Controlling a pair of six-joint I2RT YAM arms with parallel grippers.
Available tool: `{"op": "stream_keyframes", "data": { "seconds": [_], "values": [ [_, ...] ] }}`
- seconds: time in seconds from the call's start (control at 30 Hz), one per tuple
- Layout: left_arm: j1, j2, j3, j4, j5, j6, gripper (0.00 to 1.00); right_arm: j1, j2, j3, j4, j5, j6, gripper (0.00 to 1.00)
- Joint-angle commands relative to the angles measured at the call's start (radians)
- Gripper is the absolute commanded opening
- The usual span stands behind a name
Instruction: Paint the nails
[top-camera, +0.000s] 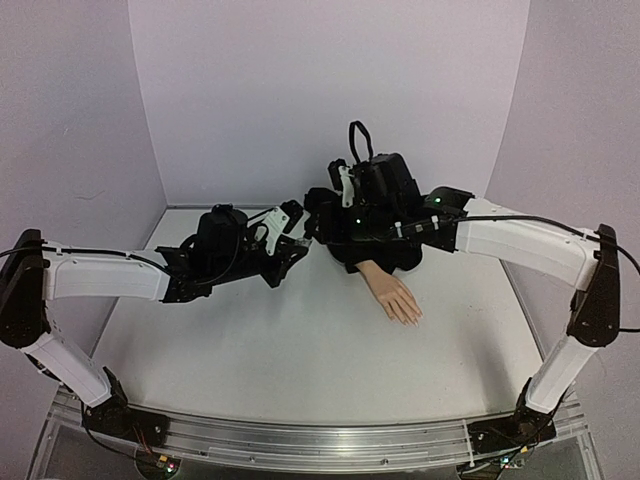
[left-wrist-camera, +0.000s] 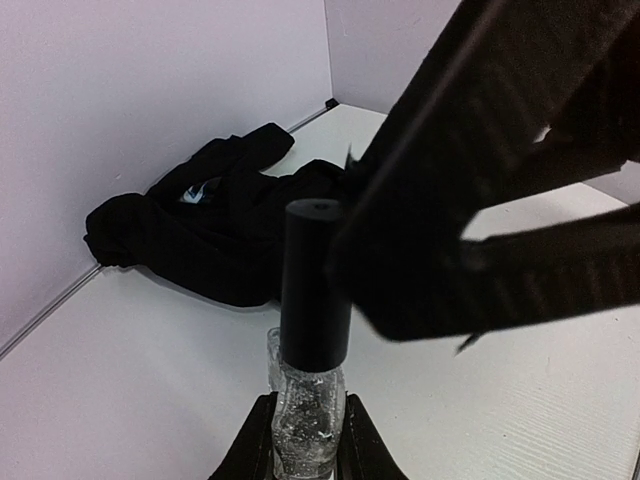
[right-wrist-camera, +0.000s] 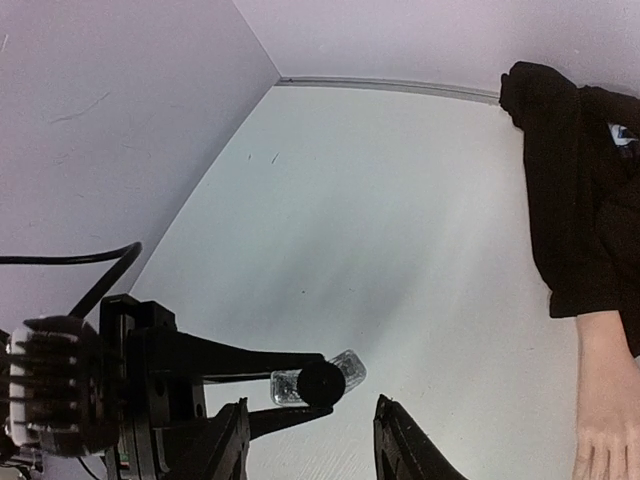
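Left gripper (left-wrist-camera: 305, 452) is clamped on the small clear bottle (left-wrist-camera: 300, 415), its two fingers pinching the glass body from both sides. The bottle stands upright with the black cylindrical cap (left-wrist-camera: 313, 282) on. Right gripper (right-wrist-camera: 312, 402) has its jaws spread. In the right wrist view the cap sits end-on in the gap between the fingers, with clearance on each side. In the left wrist view one right finger overlaps the cap's edge, so I can't tell whether it touches. Both grippers meet above the white table top (top-camera: 250, 340), left of centre and toward the back. The peach skin-coloured mannequin hand (top-camera: 393, 293) lies flat on the table to the right of the grippers, fingers pointing toward the near-right. The five pale nails (top-camera: 410, 319) are at those fingertips, well apart from the bottle and both grippers, and too small to judge their surface. The hand's black fabric sleeve (top-camera: 385, 255) is bunched up behind it, near the lavender back wall (top-camera: 330, 90) and partly under the right arm.
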Motion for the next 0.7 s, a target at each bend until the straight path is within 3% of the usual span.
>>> {"op": "stream_keyframes", "data": {
  "seconds": [0.0, 0.2, 0.47, 0.57, 0.67],
  "values": [
    [-0.008, -0.013, 0.048, 0.057, -0.028, -0.015, 0.00, 0.002, 0.054, 0.078, 0.018, -0.021, 0.044, 0.40],
    [-0.011, -0.019, 0.046, 0.052, -0.024, -0.012, 0.00, 0.002, 0.086, 0.114, 0.017, -0.029, 0.030, 0.29],
    [-0.011, -0.055, 0.024, 0.062, 0.057, -0.023, 0.00, 0.001, 0.085, 0.107, 0.016, -0.060, -0.027, 0.07],
    [-0.007, -0.100, -0.008, 0.074, 0.250, 0.008, 0.00, -0.006, 0.054, 0.068, 0.028, -0.167, -0.140, 0.00],
    [0.020, -0.175, -0.084, 0.137, 0.587, 0.029, 0.00, -0.022, 0.002, -0.005, 0.056, -0.573, -0.329, 0.00]
  ]
}}
